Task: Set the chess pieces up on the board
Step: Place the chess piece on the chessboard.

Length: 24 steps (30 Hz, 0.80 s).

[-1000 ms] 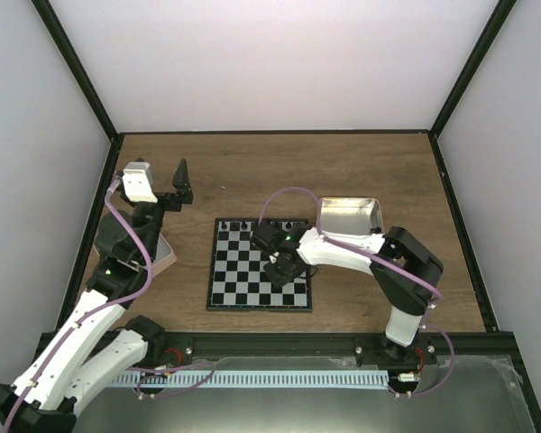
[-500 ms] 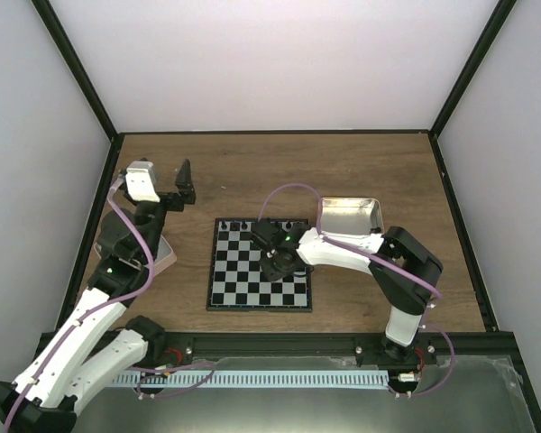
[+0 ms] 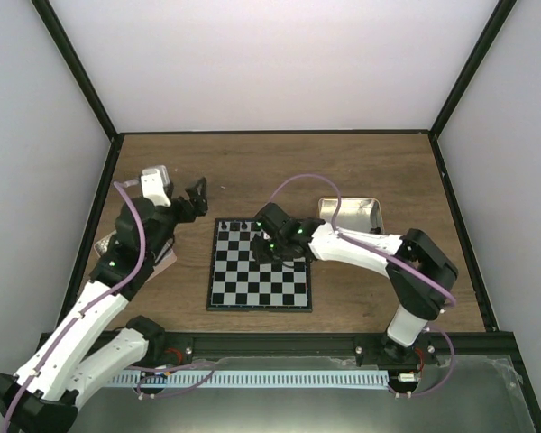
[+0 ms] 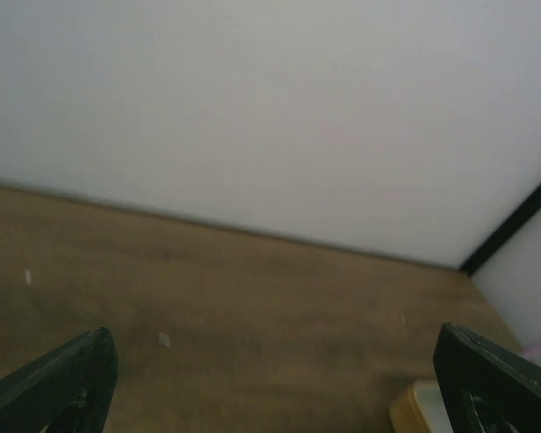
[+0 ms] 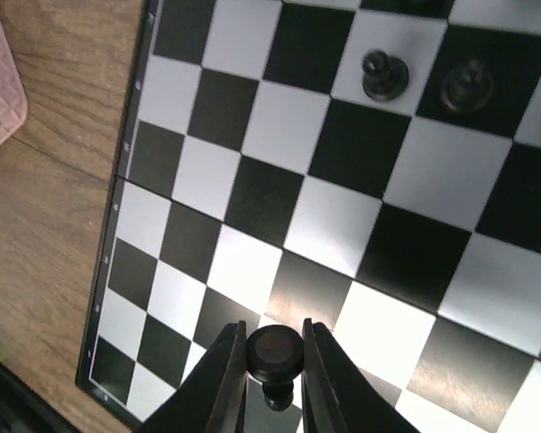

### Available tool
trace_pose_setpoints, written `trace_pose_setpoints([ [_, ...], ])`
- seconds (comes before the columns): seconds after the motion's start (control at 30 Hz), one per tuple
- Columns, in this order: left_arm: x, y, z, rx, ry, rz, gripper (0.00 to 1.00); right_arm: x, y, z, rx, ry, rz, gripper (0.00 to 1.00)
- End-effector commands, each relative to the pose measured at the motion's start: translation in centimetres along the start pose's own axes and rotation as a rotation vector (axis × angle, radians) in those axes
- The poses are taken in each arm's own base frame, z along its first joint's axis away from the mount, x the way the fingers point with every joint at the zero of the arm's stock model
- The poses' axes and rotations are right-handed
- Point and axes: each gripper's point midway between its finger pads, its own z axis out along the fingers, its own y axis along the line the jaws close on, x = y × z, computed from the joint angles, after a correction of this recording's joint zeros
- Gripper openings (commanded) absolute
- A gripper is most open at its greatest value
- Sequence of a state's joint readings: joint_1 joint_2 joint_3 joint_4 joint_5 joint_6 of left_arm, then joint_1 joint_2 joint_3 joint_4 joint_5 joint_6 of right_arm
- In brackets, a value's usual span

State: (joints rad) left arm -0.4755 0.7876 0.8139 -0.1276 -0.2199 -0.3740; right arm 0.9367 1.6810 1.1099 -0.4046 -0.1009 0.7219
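Wooden table [image 3: 370, 171] carries the board [image 3: 257, 271]; the left gripper [image 3: 198, 191] hangs spread and empty near its far-left corner. Above the board, the right gripper [image 5: 272, 338] pinches a black chess piece [image 5: 273, 354]. Placing is underway, and next it probably needs lowering squarely onto its square.

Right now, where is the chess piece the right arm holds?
In the right wrist view the chess piece is pinched in the right gripper above the board; seen from the top, over its far rows, left of the metal tin.
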Motion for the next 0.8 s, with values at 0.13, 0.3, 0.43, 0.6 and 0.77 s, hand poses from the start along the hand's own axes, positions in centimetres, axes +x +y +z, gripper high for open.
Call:
trace_pose_setpoints([
  [0.13, 8.0, 1.5, -2.0, 0.019, 0.235, -0.165, 0.98, 4.6, -1.9, -3.9, 0.078, 0.269, -0.047, 0.12],
  [0.3, 8.5, 1.9, -1.9, 0.013, 0.235, -0.143, 0.98, 6.8, -3.3, -5.5, 0.151, 0.418, -0.116, 0.12],
  [0.43, 9.0, 1.8, -1.6, 0.019, 0.254, -0.12, 0.98, 8.1, -4.2, -5.2, 0.191, 0.507, -0.131, 0.12],
  [0.6, 9.8, 2.1, -1.3, 0.009, 0.28, -0.074, 0.98, 10.0, -5.0, -4.7, 0.205, 0.622, -0.14, 0.12],
  [0.77, 10.2, 2.5, -1.2, -0.009, 0.289, -0.035, 0.98, 11.2, -6.1, -4.8, 0.243, 0.682, -0.136, 0.12],
])
